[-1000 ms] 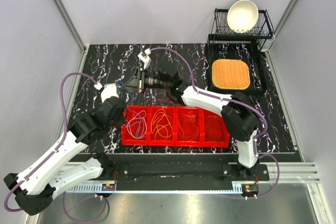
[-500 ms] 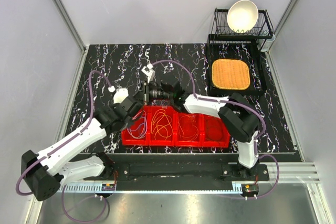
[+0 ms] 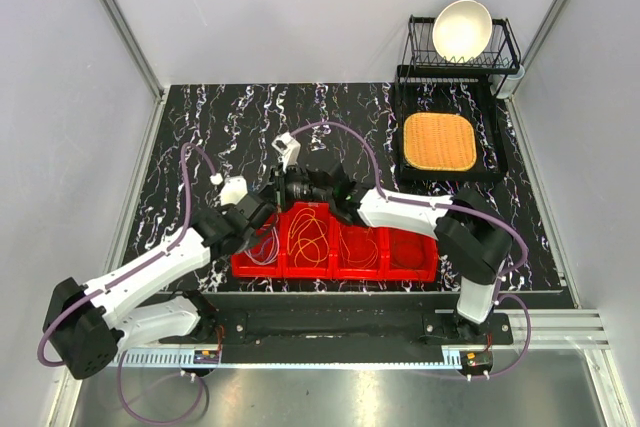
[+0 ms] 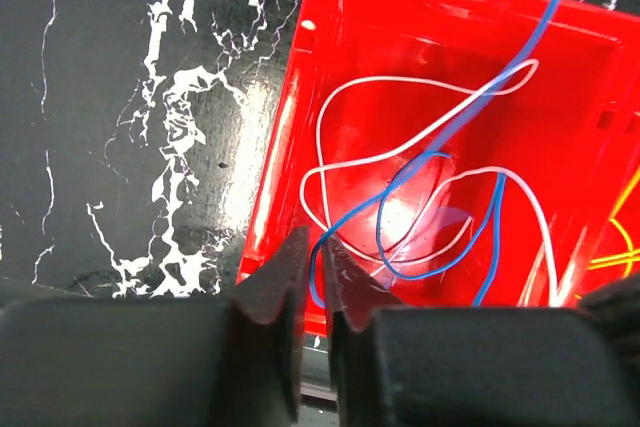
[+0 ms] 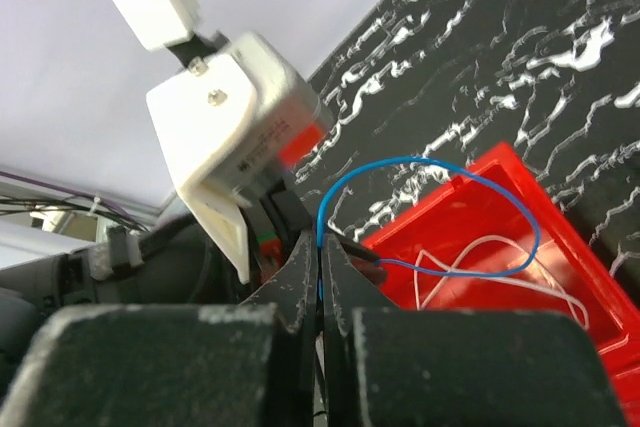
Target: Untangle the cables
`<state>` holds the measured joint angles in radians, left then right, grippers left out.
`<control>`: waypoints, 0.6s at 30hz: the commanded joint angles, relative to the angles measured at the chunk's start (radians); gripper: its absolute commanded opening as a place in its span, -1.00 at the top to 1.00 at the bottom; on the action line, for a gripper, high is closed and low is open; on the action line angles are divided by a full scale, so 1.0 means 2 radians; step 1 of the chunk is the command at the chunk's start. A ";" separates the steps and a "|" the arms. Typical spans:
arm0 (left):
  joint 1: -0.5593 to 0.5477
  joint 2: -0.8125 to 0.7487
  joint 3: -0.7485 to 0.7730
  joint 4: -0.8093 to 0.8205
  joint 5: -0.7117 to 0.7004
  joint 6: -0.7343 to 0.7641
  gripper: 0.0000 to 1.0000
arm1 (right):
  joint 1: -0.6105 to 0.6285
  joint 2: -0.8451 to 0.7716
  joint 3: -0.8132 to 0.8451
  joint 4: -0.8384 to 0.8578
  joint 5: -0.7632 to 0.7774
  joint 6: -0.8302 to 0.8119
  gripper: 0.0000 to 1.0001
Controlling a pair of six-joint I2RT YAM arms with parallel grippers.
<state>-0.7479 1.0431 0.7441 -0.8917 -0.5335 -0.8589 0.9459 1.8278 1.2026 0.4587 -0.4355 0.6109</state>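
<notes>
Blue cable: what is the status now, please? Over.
Left gripper shut on blue cable. Right gripper shut on it too. White cable crosses it in the red bin.

Black white-veined marble table fills centre. Red four-compartment bin lower centre. Upper right: white bowl in black wire dish rack; woven tan mat just below.

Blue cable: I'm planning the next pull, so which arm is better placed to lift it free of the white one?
Right, probably: the right gripper pinches the blue cable above the red bin, while the left gripper sits low at its rim.
</notes>
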 commanded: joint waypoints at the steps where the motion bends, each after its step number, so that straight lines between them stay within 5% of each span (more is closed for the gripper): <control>1: -0.002 0.004 0.014 0.029 -0.002 0.013 0.40 | 0.020 -0.022 -0.005 -0.009 0.024 -0.019 1.00; 6: -0.003 -0.008 0.044 -0.020 -0.006 0.017 -0.03 | 0.029 -0.023 -0.008 -0.025 0.039 -0.025 1.00; 18: -0.003 -0.049 0.132 -0.109 -0.032 0.044 -0.19 | 0.049 0.037 0.030 -0.097 0.057 -0.044 1.00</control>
<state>-0.7315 1.0058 0.8608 -1.1889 -0.5732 -0.8280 1.0138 1.8076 1.2140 0.3786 -0.3817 0.5716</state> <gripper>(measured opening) 0.563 0.011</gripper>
